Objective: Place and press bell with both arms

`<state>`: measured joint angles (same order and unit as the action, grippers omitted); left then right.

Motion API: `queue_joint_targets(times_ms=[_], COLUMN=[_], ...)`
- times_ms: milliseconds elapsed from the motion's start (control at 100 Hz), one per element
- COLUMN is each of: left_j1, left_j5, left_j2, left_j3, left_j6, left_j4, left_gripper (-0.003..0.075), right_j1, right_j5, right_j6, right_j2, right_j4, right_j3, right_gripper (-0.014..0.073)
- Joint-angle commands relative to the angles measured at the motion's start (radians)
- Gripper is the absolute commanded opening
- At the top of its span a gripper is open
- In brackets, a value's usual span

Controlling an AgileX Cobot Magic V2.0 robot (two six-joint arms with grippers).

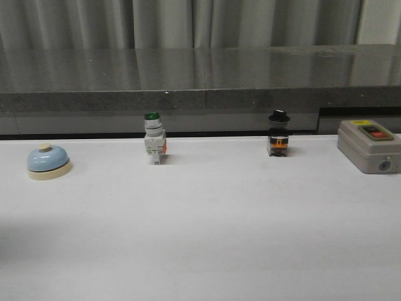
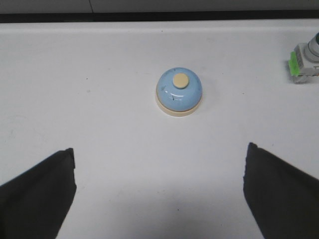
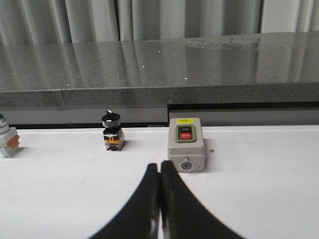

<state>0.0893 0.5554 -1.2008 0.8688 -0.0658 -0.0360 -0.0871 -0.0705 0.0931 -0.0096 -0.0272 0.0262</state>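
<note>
Bell: the bell (image 1: 47, 161) sits upright on the white surface (image 1: 207, 232), at its far left, well apart from the green-capped switch (image 1: 153, 138).
Left gripper: the left gripper (image 2: 159, 191) hangs over the surface near the bell, spread wide, holding nothing.
Right gripper: the right gripper (image 3: 159, 199) is closed, its 2 fingers touching, empty, near the grey box (image 3: 186, 151).
Other: black-knobbed switch (image 1: 278, 133) stands between the green-capped switch and the grey box.

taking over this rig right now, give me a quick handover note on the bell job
Left tool: open, empty, above the table with the bell ahead of it.
Right tool: shut, empty, facing the grey button box.
Bell: upright at the table's far left, untouched; green-capped switch to its right.
Done: nothing visible yet.
Left: grasp the bell, place it, press the knob.
</note>
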Motion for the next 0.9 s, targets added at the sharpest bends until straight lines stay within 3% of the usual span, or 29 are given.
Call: queue_joint_targets(times_ms=[0, 460, 889], left_j1=[0.023, 0.053, 0.053], left_j5=[-0.067, -0.036, -0.022], left_j2=[-0.048, -0.488, -0.712], left_j3=[0.083, 0.428, 0.510], left_j6=[0.003, 0.003, 0.003], left_j4=[0.009, 0.002, 0.006], left_gripper=[0.0638, 0.0638, 0.0638], right_j1=[0.007, 0.007, 0.007], right_j5=[0.089, 0.089, 0.089], right_j6=[0.000, 0.000, 0.000], right_j2=[-0.019, -0.019, -0.019], right_j4=[-0.011, -0.011, -0.011], right_j3=[-0.014, -0.014, -0.014], right_gripper=[-0.0060, -0.0060, -0.0060])
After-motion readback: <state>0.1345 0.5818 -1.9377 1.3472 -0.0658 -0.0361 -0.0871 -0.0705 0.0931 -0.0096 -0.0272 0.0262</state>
